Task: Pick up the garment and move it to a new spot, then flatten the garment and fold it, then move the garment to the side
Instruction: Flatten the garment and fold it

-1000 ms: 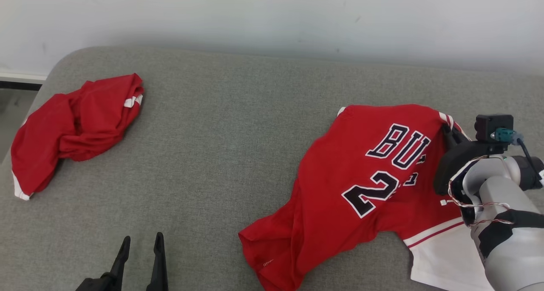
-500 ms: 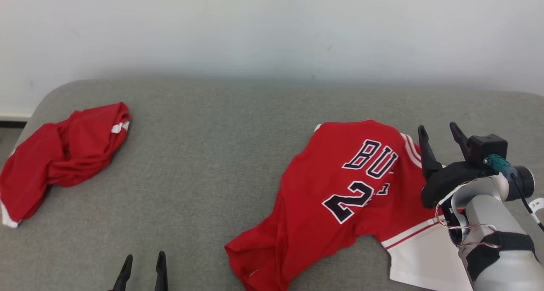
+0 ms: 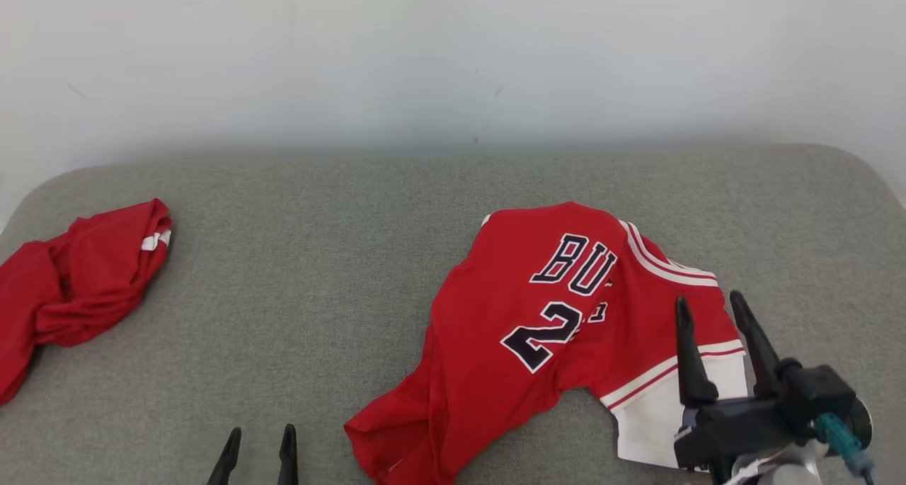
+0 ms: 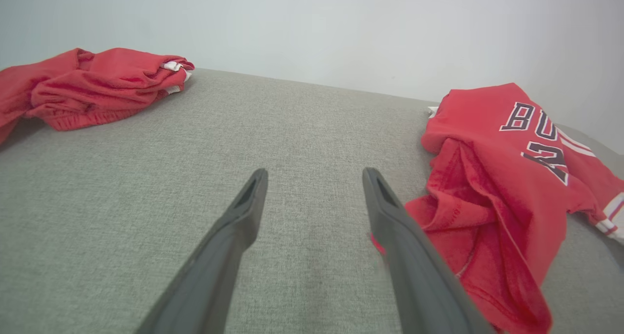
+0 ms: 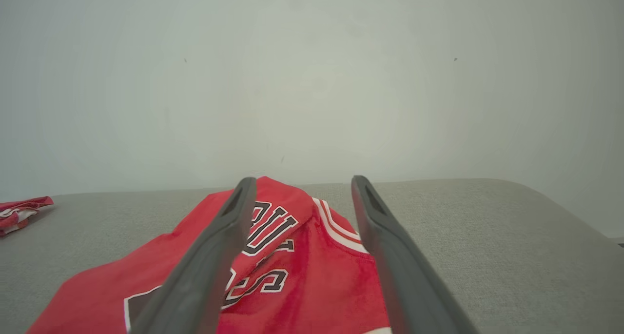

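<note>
In the head view, the red jersey (image 3: 566,329) lay crumpled on the right half of the grey cushion (image 3: 318,258), dark lettering up and a white panel toward the cushion's near edge. A red bundle (image 3: 71,287) sat at the cushion's left end. The right gripper (image 3: 708,299) stood over the cushion's near right part, fingers spread and empty. The left gripper (image 3: 260,432) showed at the cushion's near edge, fingers apart.

In the left wrist view, the left gripper (image 4: 316,173) was wide apart, holding nothing, above bare cushion (image 4: 292,129), with the jersey (image 4: 497,178) heaped on the cushion at right and the bundle (image 4: 92,85) at left.

In the right wrist view, the right gripper (image 5: 303,180) was splayed and empty over the jersey (image 5: 302,275) on the cushion (image 5: 487,226)
</note>
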Motion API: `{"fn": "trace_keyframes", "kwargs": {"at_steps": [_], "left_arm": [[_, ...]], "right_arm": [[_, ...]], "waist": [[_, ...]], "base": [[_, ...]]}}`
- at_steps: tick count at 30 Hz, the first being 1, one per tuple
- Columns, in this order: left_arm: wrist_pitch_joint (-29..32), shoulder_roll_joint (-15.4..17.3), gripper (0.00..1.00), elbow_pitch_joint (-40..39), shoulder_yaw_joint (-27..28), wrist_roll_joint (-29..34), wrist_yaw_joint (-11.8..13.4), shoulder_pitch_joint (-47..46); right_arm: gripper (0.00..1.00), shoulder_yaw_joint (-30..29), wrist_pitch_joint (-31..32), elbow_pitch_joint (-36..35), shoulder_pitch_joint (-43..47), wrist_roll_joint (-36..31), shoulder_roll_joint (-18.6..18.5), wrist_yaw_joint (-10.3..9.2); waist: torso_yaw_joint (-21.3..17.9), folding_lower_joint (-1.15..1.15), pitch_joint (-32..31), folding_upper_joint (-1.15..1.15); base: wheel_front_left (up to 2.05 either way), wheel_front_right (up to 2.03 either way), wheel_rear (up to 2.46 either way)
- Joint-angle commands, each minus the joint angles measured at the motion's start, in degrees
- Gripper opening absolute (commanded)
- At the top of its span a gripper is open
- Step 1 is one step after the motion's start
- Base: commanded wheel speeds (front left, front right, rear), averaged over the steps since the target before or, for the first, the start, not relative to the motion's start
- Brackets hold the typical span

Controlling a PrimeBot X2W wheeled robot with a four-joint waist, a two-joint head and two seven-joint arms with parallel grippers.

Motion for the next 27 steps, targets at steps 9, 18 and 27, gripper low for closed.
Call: {"fn": "trace_keyframes", "kwargs": {"at_steps": [9,18,27], "left_arm": [[-0.2,0.07,1.0,0.17,-4.83,1.65,0.05,0.1],[-0.2,3.9,1.0,1.93,-20.87,1.48,0.06,-0.07],[-0.2,5.87,1.0,7.22,-30.02,0.2,0.06,-3.61]], "right_arm": [[1.0,0.99,0.0,-6.72,8.06,-2.9,2.5,-0.13],[1.0,2.41,0.0,-6.19,9.69,0.02,2.68,-0.13],[1.0,2.53,-0.01,-5.87,9.14,0.58,2.71,-0.13]], "waist": [[-0.72,0.0,0.51,0.0],[-0.9,0.0,0.4,0.0],[-1.75,0.0,0.81,0.0]], "base": [[0.0,0.0,0.0],[0.0,0.0,0.0],[0.0,0.0,0.0]]}}
